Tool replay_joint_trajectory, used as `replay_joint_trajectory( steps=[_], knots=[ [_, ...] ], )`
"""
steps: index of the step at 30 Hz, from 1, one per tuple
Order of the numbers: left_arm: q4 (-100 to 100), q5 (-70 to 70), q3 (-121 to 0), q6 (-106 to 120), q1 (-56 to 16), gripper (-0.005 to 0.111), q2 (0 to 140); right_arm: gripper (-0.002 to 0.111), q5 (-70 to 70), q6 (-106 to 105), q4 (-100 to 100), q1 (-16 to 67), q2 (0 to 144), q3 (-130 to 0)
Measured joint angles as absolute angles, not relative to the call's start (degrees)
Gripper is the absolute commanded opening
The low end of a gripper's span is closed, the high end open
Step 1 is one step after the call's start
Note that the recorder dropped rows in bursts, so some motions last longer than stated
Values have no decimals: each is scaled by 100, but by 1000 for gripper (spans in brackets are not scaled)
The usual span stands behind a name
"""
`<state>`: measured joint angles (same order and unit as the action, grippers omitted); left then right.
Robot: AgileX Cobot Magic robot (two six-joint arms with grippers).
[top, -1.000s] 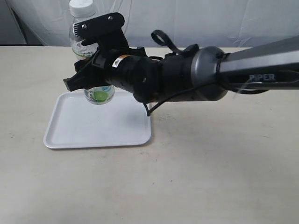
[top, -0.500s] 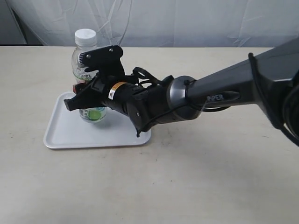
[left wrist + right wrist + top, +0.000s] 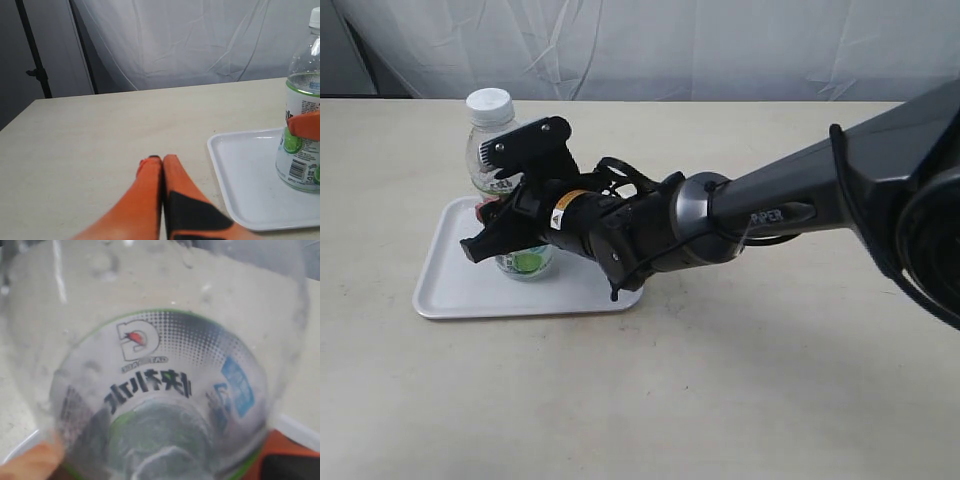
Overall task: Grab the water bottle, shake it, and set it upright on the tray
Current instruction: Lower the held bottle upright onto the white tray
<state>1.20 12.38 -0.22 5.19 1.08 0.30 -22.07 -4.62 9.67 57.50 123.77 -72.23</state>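
Observation:
The water bottle (image 3: 486, 148) stands upright, its white cap up and its base on the white tray (image 3: 450, 292), around the tray's middle. My right gripper (image 3: 506, 200) reaches across from the right and is shut on the bottle's labelled middle. In the right wrist view the bottle (image 3: 160, 380) fills the picture, with orange fingertips (image 3: 30, 462) at either side. The left wrist view shows the bottle (image 3: 301, 155) on the tray (image 3: 245, 175) and my left gripper (image 3: 162, 160) shut on nothing, high over the table beside the tray.
A pale tabletop (image 3: 770, 380) stretches around the tray, with a white cloth backdrop (image 3: 720, 50) behind it. A black stand pole (image 3: 35, 50) rises at the table's far side in the left wrist view. The right arm (image 3: 800, 200) spans the table's middle.
The right gripper has come down with the bottle, from held above the tray to standing on it. The arm has dropped lower and shifted slightly left.

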Motion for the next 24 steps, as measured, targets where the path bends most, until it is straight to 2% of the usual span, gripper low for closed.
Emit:
replay_joint_trajectory(
  steps=[6, 9, 10, 13, 14, 15, 24],
  knots=[
    [120, 1238, -22, 519, 108, 0, 30, -1, -2182, -462, 905, 5750, 12377, -7223],
    [120, 1238, -22, 519, 108, 0, 30, 10, -2168, -472, 741, 5750, 12377, -7223],
    [120, 1238, -22, 519, 108, 0, 30, 21, -2168, -472, 678, 5750, 12377, -7223],
    [120, 1238, -22, 519, 108, 0, 30, 70, -2157, -472, 533, 5750, 12377, -7223],
    [120, 1238, -22, 519, 108, 0, 30, 97, -2144, -472, 533, 5750, 12365, -7223],
    [120, 1238, -22, 519, 108, 0, 30, 105, -2108, -472, 662, 5750, 12365, -7223],
    [120, 1238, -22, 519, 108, 0, 30, 104, -1795, -518, 806, 5750, 12101, -7223]
  ],
)
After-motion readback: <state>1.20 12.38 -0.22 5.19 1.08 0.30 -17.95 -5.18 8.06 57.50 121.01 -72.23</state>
